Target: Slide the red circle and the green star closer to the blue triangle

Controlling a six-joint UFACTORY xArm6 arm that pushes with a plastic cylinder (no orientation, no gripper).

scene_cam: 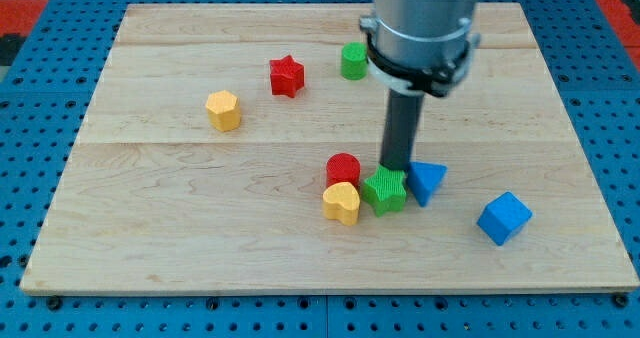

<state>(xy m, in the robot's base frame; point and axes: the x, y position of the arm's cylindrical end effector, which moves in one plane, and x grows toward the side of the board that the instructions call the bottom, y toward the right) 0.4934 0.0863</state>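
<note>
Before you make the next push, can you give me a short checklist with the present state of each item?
1. My tip is visible and placed: ok, just above the green star, between the red circle and the blue triangle.
2. Green star near blue triangle: ok, they seem to touch.
3. Red circle near blue triangle: not ok, the star sits between them.
4. Yellow heart out of the way: not ok, it presses against the circle and star.
5. Blue cube clear of the triangle: ok.
6. Tip touching the star: cannot tell.
</note>
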